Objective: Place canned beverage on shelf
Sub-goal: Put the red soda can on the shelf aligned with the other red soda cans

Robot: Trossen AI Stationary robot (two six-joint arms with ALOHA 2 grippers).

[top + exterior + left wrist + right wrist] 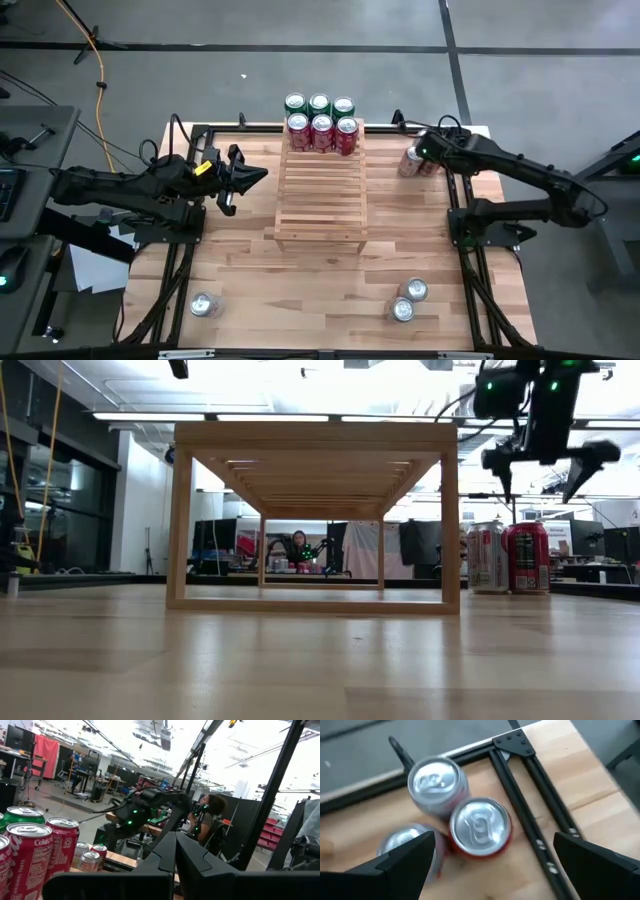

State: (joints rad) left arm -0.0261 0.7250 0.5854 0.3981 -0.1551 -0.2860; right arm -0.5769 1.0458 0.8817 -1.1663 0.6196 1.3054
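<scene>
Cans (pixel 480 826) sit right under my right gripper (pixel 492 857), a tight cluster at the far right corner of the surface (pixel 300 290), beside the black frame rail (pixel 530 815). Right gripper is spread wide, holding nothing, hovering above the cluster with the red-sided can between its fingers (pixel 405 860) in the wrist view. A second can (pixel 437 782) touches it, and a third (pixel 405 840) is partly hidden under one finger.

Handling, my guess: rigid thin metal, smooth and slippery sides, dents if I squeeze hard; if full, some weight. I'd take it on the cylinder wall around mid-height, not on the rim or tab. Neighbours are touching, so a finger could clip one and knock it over.

Shelf (pixel 321 205) stands mid-surface, well apart from this cluster. Six cans (pixel 321 120) are grouped at its far end, green behind, red in front. Near slats look bare.

Left gripper (pixel 240 178) is clenched, empty, parked to the left of the shelf. Three more cans (pixel 410 298) stand on the near surface. A person (pixel 212 815) sits in the room behind.
</scene>
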